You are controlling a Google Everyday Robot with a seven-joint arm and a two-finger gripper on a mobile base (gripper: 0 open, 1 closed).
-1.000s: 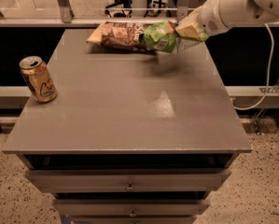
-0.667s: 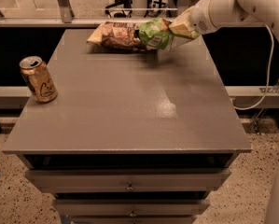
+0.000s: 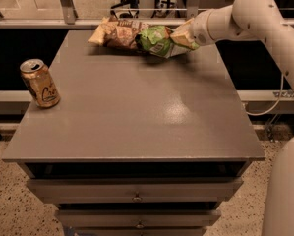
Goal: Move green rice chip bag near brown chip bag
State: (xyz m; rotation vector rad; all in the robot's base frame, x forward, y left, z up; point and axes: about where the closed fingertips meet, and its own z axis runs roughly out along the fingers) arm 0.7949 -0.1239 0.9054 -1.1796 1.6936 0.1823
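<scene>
The green rice chip bag (image 3: 155,40) is at the far edge of the table, its left end touching the brown chip bag (image 3: 116,33), which lies flat at the far middle. My gripper (image 3: 180,37) reaches in from the right on a white arm and is shut on the green bag's right end. The bag sits low, at or just above the tabletop; I cannot tell whether it rests on it.
A gold drink can (image 3: 40,83) stands upright near the left edge of the grey table (image 3: 136,112). Drawers run below the front edge. A railing and a dark gap lie behind the table. The white arm's base fills the lower right corner.
My gripper has moved left and slightly away with the green bag, bringing it up against the brown bag. The can has not moved; the brown bag has shifted slightly left and away.
</scene>
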